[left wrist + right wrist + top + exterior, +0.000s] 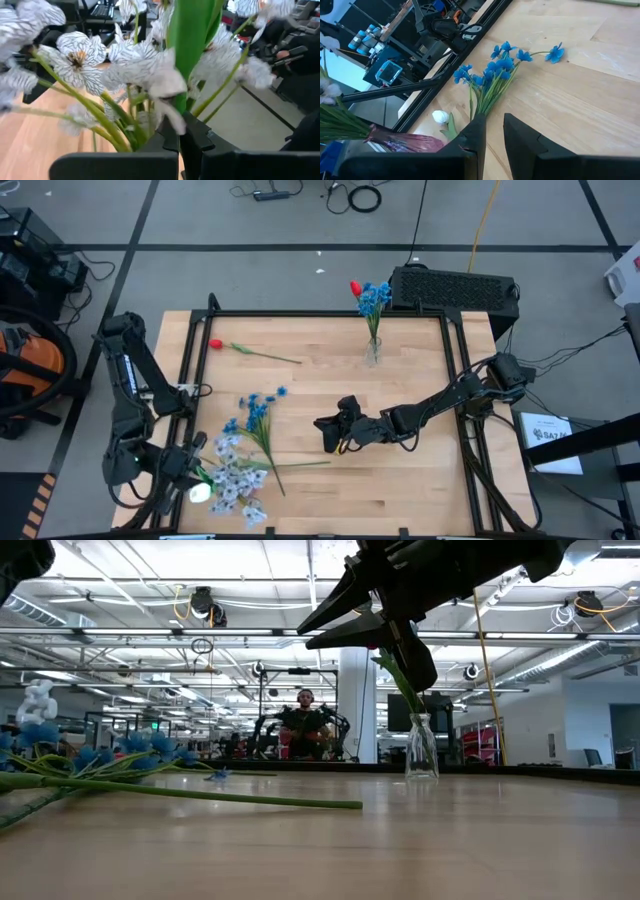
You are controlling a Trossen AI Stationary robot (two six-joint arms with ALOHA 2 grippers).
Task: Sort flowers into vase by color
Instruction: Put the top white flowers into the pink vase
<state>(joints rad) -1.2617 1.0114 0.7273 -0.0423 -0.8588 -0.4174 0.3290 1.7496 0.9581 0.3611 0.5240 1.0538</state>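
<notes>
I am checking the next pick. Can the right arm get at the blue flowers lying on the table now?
Probably yes. The right pincer hangs slightly open above bare wood, and nothing lies between it and the blue flowers, which rest free on the table.

Right pincer [492, 132]: held above the tabletop [580, 100], fingers slightly parted, nothing gripped
Blue flowers [495, 67]: laid flat on the wood, stems towards the pincer
White bud [440, 117]: seen near the stem ends
Black frame rail [445, 75]: bordering the tabletop edge
</notes>
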